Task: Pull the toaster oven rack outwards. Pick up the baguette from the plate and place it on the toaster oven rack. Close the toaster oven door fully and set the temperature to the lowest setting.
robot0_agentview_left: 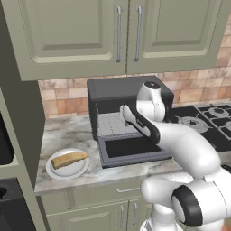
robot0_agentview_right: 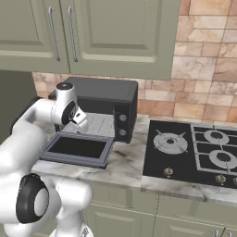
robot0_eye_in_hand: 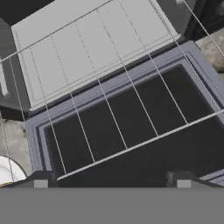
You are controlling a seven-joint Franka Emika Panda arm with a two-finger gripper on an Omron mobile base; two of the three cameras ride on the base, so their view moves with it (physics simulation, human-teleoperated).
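Note:
The dark toaster oven (robot0_agentview_left: 122, 88) stands on the counter with the toaster oven door (robot0_agentview_left: 131, 149) folded down flat. In the hand view the wire toaster oven rack (robot0_eye_in_hand: 131, 148) reaches out over the door's dark glass (robot0_eye_in_hand: 144, 118). My gripper (robot0_eye_in_hand: 112, 183) hovers just above the rack's front wire. Its fingertips (robot0_eye_in_hand: 41, 181) are spread wide with nothing between them, so it is open. On the round plate (robot0_agentview_left: 54, 172), left of the oven, lies the golden baguette (robot0_agentview_left: 69, 159). From the right base view, my hand (robot0_agentview_right: 76, 118) sits over the door (robot0_agentview_right: 76, 147), and the knobs (robot0_agentview_right: 122, 118) run down the oven's right strip.
A black gas stove (robot0_agentview_right: 199, 148) lies right of the oven. Green wall cabinets (robot0_agentview_left: 122, 31) hang above it. A dark tall unit (robot0_agentview_left: 9, 149) borders the counter's left end, close to the plate. Marble counter (robot0_agentview_right: 125, 162) shows between the door and the stove.

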